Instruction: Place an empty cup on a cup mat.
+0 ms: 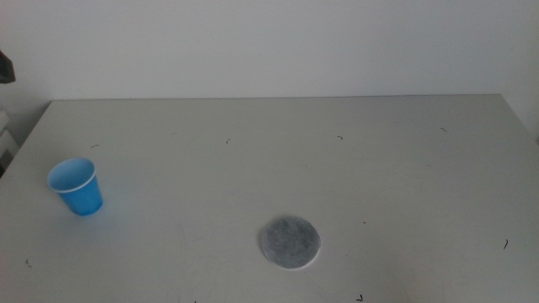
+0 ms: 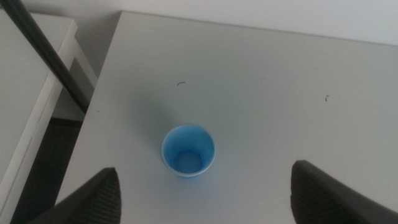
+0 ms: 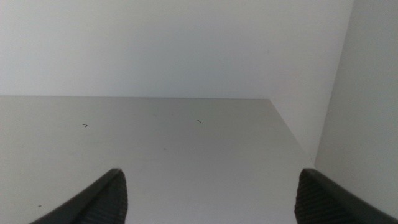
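The step in hand looks like the approach to the grasp; the cup (image 1: 76, 187) stands upright near the left edge of the counter (image 1: 354, 160), well apart from the cup mat (image 1: 289, 243), which lies flat toward the front middle with nothing on it. The left tool (image 2: 205, 186) hangs above the cup with its 2 jaws spread wide and nothing between them; the cup sits between the jaw tips in the left wrist view, blue inside and empty. The next move probably calls for a descent so the jaws bracket the cup wall, then a gentle close, since thin paper may crush. The right tool (image 3: 208, 193) waits over bare counter, jaws likewise apart. A bit of the left tool appears at the left edge of the middle view; only the jaw tips show in each wrist view.
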